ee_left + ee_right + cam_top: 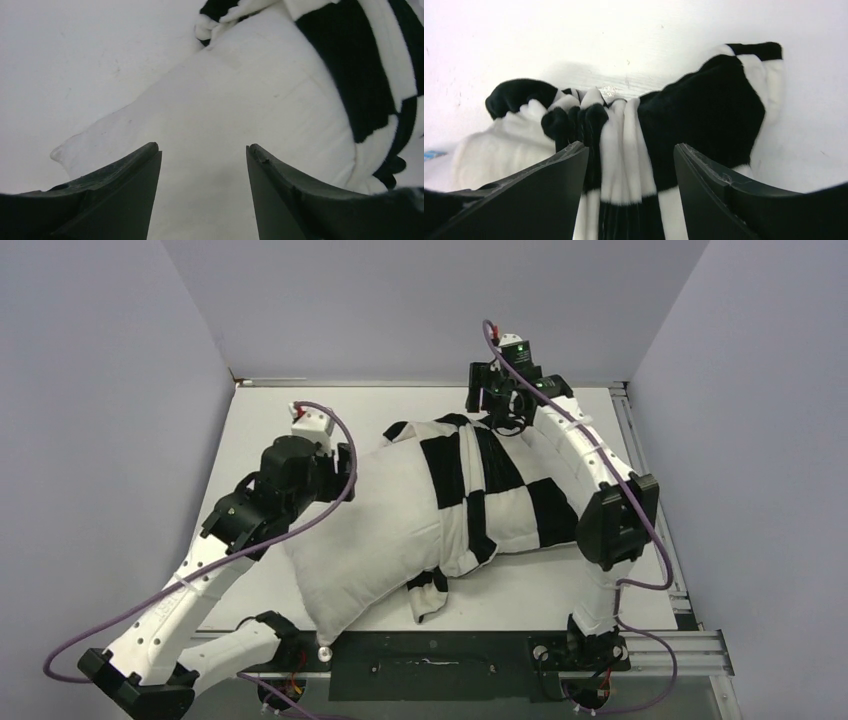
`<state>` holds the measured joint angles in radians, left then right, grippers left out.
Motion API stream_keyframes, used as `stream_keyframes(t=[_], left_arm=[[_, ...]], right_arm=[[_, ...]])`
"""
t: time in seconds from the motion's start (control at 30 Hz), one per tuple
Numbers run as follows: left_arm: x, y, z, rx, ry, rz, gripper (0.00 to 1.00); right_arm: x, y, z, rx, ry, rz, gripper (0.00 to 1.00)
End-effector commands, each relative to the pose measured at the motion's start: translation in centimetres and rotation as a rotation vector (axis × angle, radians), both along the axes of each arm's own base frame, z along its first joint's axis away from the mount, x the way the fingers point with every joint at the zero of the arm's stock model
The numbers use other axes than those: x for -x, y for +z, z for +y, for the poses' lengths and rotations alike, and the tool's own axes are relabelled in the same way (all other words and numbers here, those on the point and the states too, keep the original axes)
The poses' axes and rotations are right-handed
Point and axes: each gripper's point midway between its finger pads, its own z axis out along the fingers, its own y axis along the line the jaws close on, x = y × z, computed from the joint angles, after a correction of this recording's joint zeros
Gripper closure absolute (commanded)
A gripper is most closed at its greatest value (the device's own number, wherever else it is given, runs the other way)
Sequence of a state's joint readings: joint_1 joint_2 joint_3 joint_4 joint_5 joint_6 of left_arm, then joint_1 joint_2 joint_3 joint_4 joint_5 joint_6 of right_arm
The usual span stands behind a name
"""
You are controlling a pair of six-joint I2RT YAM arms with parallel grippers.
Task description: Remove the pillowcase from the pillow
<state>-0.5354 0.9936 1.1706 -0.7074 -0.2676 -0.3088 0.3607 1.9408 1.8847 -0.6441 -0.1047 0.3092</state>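
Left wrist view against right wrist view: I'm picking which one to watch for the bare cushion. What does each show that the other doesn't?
Only the left wrist view shows much of the pillow, plain white with one bare corner out of its cover, lying under the open left gripper. Only the right wrist view shows the end of the pillowcase gathered into folds under the open right gripper. Both show some of the checkered pillowcase and the white table.
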Motion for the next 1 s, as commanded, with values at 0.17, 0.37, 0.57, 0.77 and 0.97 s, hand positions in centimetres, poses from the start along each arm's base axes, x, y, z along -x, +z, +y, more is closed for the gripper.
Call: stream_keyframes(t=[0.17, 0.37, 0.57, 0.77, 0.97], left_arm=[[5.6, 2.3, -8.1, -0.047, -0.307, -0.078, 0.24], [8.0, -1.5, -11.9, -0.198, -0.415, -0.041, 0.09], [8.7, -6.5, -14.1, -0.288, -0.455, 0.062, 0.04], [8.5, -10.6, -15.0, -0.376, -0.437, 0.150, 0.04], [7.8, -14.7, -14.7, -0.441, -0.367, 0.232, 0.03]], right_arm=[[7.7, 8.9, -3.0, -0.062, -0.020, -0.183, 0.18], [13.5, 6.7, -4.3, -0.068, 0.010, -0.115, 0.04], [18.7, 3.6, -5.6, -0.046, 0.058, -0.036, 0.10], [23.8, -0.3, -4.2, -0.126, 0.193, 0.093, 0.10], [27.6, -3.2, -3.3, -0.174, 0.303, 0.211, 0.10]])
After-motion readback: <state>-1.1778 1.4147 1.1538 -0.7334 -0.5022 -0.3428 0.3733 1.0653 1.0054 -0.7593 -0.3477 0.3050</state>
